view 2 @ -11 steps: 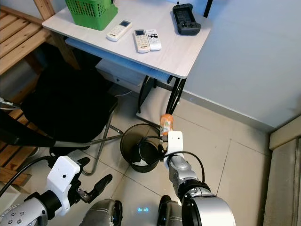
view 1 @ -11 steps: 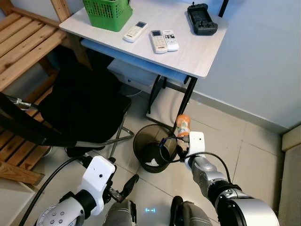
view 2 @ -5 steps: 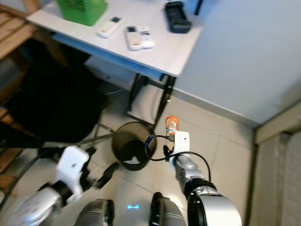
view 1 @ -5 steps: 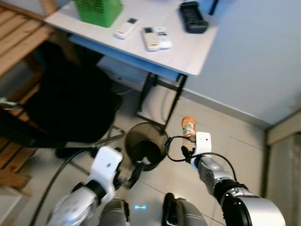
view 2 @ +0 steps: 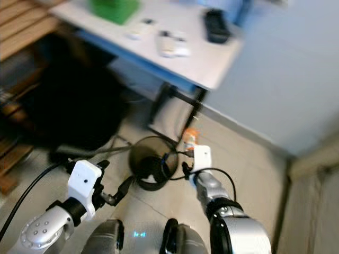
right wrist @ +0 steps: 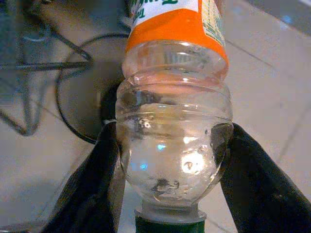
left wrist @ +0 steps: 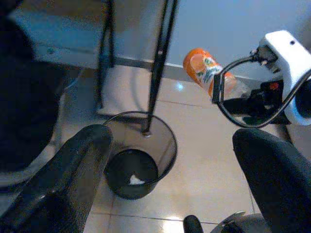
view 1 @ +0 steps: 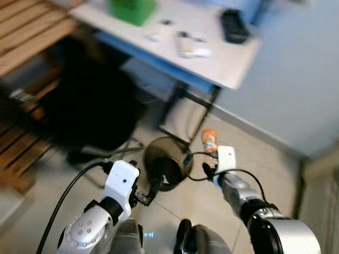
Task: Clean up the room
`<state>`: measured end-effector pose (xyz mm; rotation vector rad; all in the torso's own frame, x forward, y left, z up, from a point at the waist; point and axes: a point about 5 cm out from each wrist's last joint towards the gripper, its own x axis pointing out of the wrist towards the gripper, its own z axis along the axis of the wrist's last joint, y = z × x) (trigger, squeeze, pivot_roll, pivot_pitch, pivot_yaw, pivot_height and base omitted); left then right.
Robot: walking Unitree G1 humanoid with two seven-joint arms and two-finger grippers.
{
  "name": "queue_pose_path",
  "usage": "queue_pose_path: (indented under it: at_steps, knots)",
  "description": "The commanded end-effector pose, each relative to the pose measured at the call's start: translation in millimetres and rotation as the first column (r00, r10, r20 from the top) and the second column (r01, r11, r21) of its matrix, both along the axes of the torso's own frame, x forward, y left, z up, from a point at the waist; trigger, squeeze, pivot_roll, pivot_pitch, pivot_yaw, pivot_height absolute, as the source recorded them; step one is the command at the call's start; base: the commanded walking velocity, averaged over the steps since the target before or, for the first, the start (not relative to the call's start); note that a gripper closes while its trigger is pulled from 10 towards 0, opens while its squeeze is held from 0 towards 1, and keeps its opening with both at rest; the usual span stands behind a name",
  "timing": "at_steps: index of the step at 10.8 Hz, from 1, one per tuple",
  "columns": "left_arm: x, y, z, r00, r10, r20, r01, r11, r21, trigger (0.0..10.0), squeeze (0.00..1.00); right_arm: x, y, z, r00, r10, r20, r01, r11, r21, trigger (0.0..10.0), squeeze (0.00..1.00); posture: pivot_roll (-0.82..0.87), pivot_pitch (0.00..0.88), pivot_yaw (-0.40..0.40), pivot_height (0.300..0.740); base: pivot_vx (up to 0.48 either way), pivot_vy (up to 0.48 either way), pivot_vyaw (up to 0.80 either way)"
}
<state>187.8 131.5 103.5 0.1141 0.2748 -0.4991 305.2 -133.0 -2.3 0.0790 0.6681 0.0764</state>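
My right gripper (view 1: 211, 154) is shut on a clear plastic bottle (view 1: 210, 138) with an orange label, its fingers (right wrist: 97, 174) clasping the bottle's shoulder (right wrist: 175, 121) just above the cap. The bottle hangs over the floor beside the far right rim of a black mesh bin (view 1: 159, 144). A white scrap (left wrist: 136, 180) lies in the bottom of the bin (left wrist: 167, 145). Low at the bin's near left side, my left gripper (view 1: 153, 188) is open, with nothing between its fingers (left wrist: 73, 179).
Two black table legs (left wrist: 158, 63) stand right behind the bin. The white table (view 1: 233, 69) carries a green basket (view 1: 132, 8), remotes (view 1: 192, 45) and a black controller (view 1: 233, 26). A black chair (view 1: 90, 100) and wooden slats (view 1: 26, 37) are at the left. Bare tiles (view 1: 275, 164) lie to the right.
The camera has swung and the picture is blurred. The right gripper still holds the bottle by the bin's rim. The left gripper has come closer to the bin.
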Motion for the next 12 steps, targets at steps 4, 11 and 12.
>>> queue_pose_path:
  at_steps: [4,11,12]
  knots:
    - [-3.2,-1.0,-5.4,1.000,-0.008,-0.012,0.008,1.000,0.009,10.0,0.00,-7.0,-4.9,-7.0,0.999,-0.018,-0.030,0.018,1.000,0.006,10.0,0.00,0.34,0.204,-0.085,0.740,0.000,0.000,0.00]
    - [-24.1,0.1,-5.2,0.998,-0.022,-0.054,0.023,1.000,0.016,10.0,0.00,-11.5,9.7,-11.3,0.998,0.029,-0.056,-0.030,0.999,-0.021,10.0,0.00,0.36,0.260,-0.042,0.740,0.000,0.000,0.28]
    - [-29.2,0.2,-4.5,0.997,-0.031,-0.065,0.032,0.999,0.018,10.0,0.00,-12.8,10.3,-12.5,0.998,0.027,-0.062,-0.029,0.999,-0.029,10.0,0.00,0.37,0.270,-0.031,0.740,0.000,0.000,0.00]
